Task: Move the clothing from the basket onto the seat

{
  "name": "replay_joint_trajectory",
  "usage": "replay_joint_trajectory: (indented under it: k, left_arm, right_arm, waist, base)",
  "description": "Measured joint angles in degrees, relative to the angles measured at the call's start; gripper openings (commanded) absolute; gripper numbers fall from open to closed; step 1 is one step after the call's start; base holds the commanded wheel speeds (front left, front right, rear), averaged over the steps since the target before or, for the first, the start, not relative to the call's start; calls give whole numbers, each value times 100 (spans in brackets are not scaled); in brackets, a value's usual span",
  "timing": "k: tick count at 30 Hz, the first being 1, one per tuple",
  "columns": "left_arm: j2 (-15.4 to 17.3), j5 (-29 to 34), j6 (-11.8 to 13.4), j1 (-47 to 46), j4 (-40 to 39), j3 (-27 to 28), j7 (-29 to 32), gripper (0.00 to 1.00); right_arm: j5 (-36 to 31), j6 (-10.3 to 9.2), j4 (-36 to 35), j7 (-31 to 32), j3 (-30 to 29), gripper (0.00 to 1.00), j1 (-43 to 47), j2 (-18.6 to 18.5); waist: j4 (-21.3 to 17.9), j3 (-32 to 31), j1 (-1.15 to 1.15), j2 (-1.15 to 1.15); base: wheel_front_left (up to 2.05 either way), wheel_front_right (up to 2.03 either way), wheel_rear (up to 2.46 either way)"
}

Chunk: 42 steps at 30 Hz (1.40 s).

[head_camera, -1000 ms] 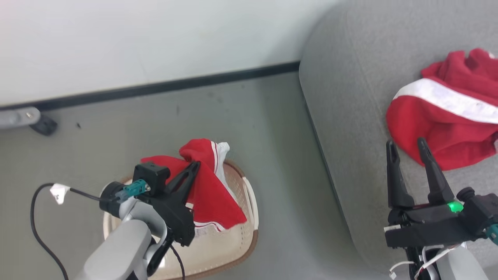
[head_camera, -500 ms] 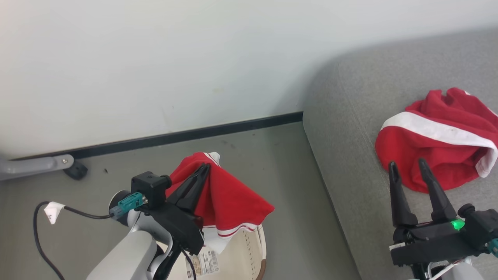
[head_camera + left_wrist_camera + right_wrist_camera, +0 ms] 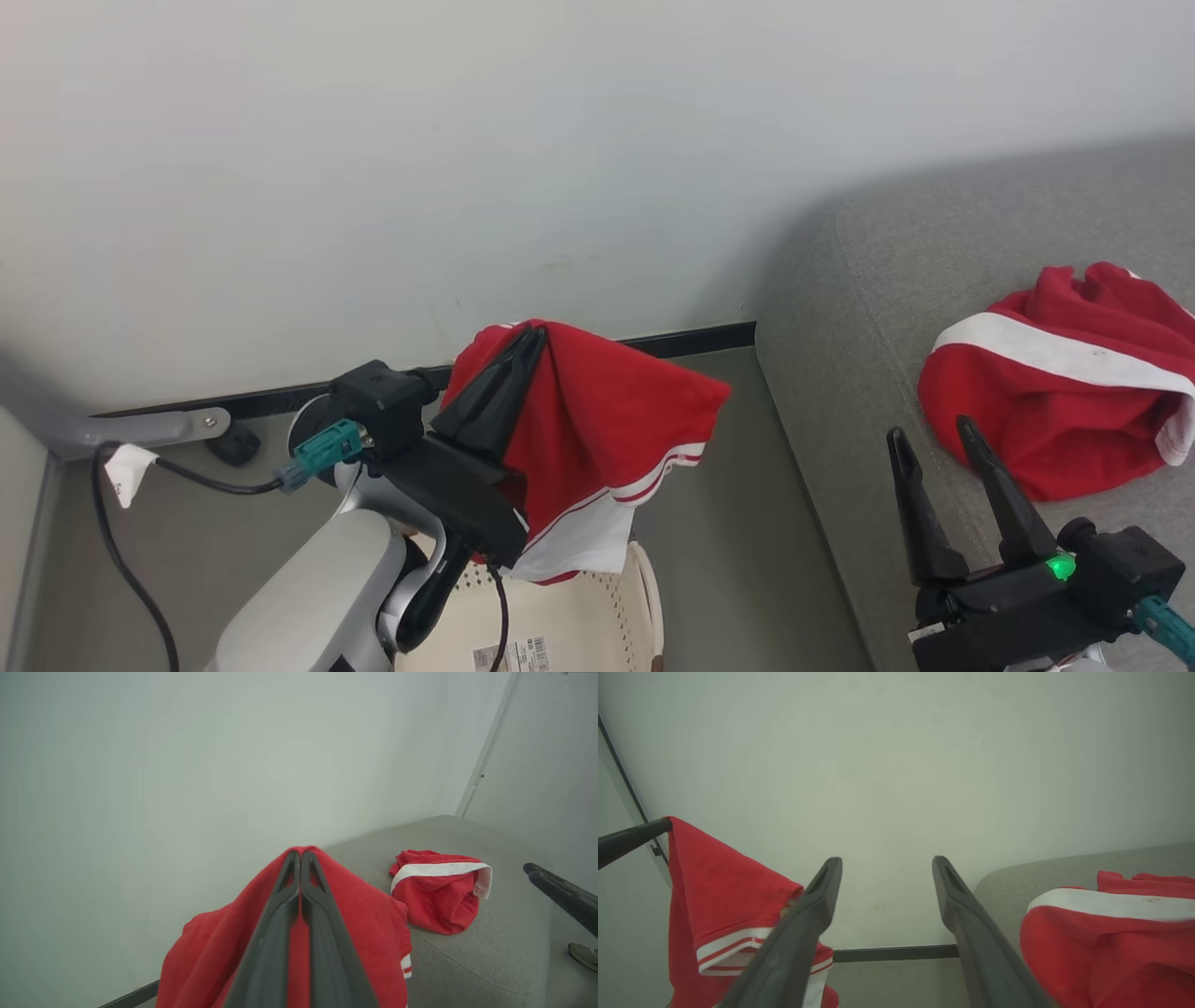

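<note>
Left tool [image 3: 533, 333] raised garment [image 3: 607, 420], hanging vertically

The left garment [image 3: 607, 411] is bright red with white stripes. The right garment [image 3: 1046, 448] is red with one white band. The seat [image 3: 840, 392] is grey, the basket [image 3: 579, 611] cream.

Pale wall [image 3: 373, 140] — black skirting [image 3: 700, 338] — grey floor [image 3: 728, 523].

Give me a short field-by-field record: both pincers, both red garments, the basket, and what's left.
left pincer: shut on held garment, above the basket
right pincer: open, empty, over the seat
held garment: red, white-striped, hanging clear of the basket
second garment: crumpled on the seat
basket: on the floor
left to do: set held garment on seat
</note>
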Motion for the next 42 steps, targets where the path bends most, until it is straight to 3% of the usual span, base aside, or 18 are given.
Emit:
replay_joint_trajectory:
  k: [14, 18, 31, 42]
  left_arm:
    - [56, 2, 216, -229, -678, 38, 331, 0]
    - [-12, 0, 252, -239, -783, -16, 475, 0]
    - [-237, -70, 247, -330, -945, -177, 749, 0]
    - [-372, -107, 245, -326, -1125, -365, 909, 0]
  right_arm:
    - [5, 47, 118, 214, 460, 100, -42, -197]
    - [-269, 48, 461, 379, 698, 100, -394, -435]
    - [-387, 49, 1234, 576, 2007, 100, -1100, -616]
    - [-260, 51, 1947, 589, 2791, 100, -1814, -511]
  waist:
    - [131, -55, 1, 1]
    - [191, -56, 1, 1]
    - [549, -137, 1, 1]
    - [854, -244, 1, 1]
  base:
    - [0, 0, 0]
    - [0, 0, 0]
    - [0, 0, 0]
    - [0, 0, 0]
